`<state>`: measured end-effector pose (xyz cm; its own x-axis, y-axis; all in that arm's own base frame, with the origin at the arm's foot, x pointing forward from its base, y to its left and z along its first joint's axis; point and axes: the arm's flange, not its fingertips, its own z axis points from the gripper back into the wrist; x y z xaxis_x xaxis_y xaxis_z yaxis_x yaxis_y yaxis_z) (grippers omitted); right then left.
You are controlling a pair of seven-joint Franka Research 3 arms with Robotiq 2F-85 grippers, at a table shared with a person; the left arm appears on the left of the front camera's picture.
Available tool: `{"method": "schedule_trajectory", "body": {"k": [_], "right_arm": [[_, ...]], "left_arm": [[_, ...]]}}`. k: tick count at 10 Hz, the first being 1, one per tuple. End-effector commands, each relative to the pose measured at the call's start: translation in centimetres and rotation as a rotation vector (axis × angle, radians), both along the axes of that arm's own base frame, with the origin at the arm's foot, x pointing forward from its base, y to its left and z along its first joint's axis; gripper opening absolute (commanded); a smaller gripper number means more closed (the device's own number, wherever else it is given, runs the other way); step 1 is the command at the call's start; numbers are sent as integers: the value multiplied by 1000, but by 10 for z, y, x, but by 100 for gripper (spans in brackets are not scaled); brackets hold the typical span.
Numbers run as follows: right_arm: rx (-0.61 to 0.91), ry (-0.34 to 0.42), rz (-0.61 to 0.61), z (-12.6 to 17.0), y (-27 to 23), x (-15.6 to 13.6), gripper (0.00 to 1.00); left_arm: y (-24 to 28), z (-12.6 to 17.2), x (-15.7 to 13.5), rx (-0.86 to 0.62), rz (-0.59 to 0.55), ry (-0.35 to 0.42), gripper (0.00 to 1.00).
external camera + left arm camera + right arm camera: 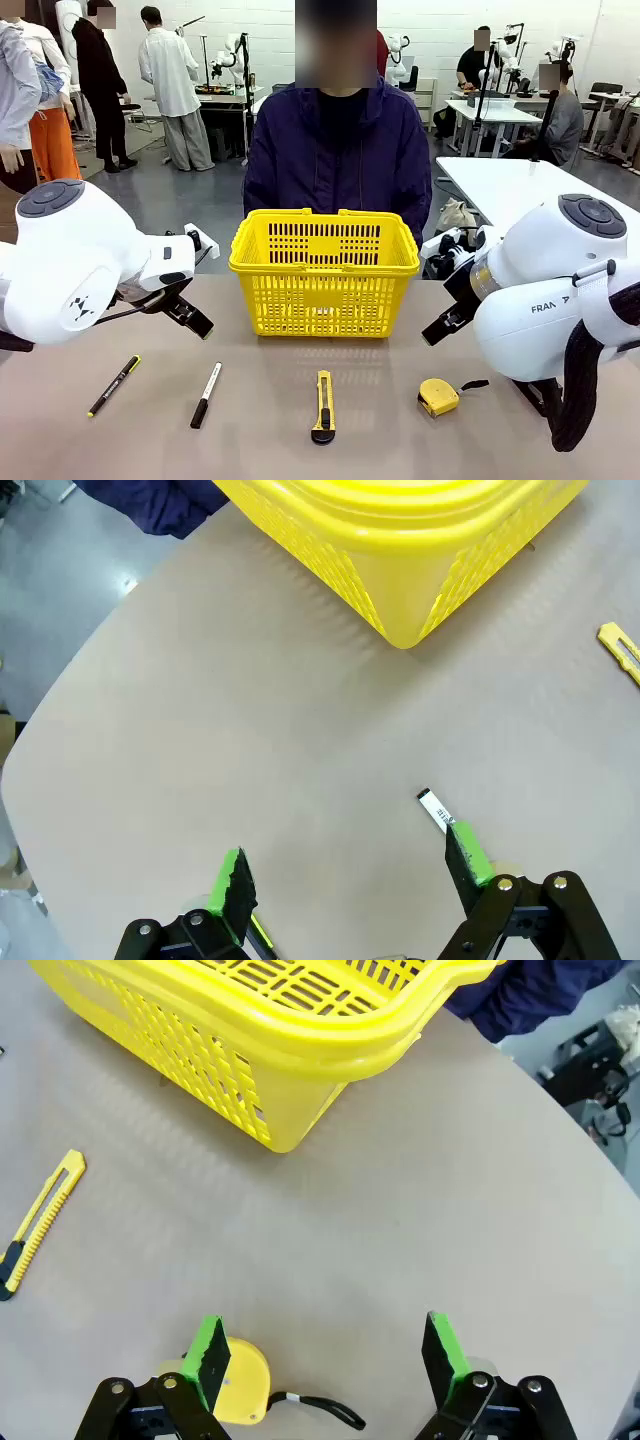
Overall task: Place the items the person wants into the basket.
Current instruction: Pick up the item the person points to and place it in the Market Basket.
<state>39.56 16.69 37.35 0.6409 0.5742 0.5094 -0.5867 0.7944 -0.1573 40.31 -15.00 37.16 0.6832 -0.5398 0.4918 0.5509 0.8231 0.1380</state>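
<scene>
The yellow lattice basket [325, 270] stands at the table's far middle, in front of the person [338, 150] in a dark jacket. A yellow-and-black utility knife [323, 405] lies near the front edge, with a small yellow tape measure [438, 397] to its right. My left gripper [195, 320] hovers left of the basket. In its wrist view it [350, 870] is open over bare table, with the basket's corner [400, 540] ahead. My right gripper [440, 328] hovers right of the basket. It [325, 1352] is open, and the tape measure [240, 1390] lies by its left finger.
A black pen with a yellow clip [113, 385] and a white-and-black marker [206, 394] lie at the front left. The marker's tip [435, 808] shows by my left gripper's right finger. The knife [40, 1222] lies left of my right gripper.
</scene>
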Motion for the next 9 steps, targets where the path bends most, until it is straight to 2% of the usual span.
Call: {"method": "schedule_trajectory", "body": {"k": [1, 9], "right_arm": [[0, 0, 0, 0, 0, 0, 100], [0, 0, 0, 0, 0, 0, 100]], "left_arm": [[0, 0, 0, 0, 0, 0, 100], [0, 0, 0, 0, 0, 0, 100]]}}
